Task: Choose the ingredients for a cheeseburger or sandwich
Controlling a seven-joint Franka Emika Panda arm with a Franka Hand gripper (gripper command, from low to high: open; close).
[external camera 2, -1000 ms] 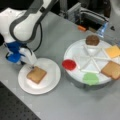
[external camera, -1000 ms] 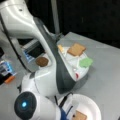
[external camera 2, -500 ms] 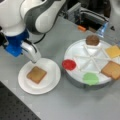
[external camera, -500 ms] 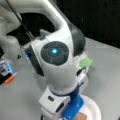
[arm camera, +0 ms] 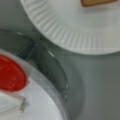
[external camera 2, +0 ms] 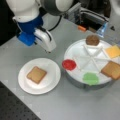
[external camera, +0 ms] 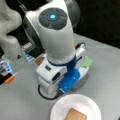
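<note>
Wrist view alone shows red disc (arm camera: pixel 11 75) beside plate (arm camera: pixel 75 37); tool state untellable.

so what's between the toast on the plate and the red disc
In a front view, only the plate's white rim and a strip of bare grey table lie between the toast and the red disc.

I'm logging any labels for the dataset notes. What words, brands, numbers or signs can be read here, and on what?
None can be read.
Arm: a glowing blue light on its round cap, no lettering.
Small dark mark on the white base at a front view's left: too blurred to read.
Toast square, paper plate, divided tray: no print.
</note>
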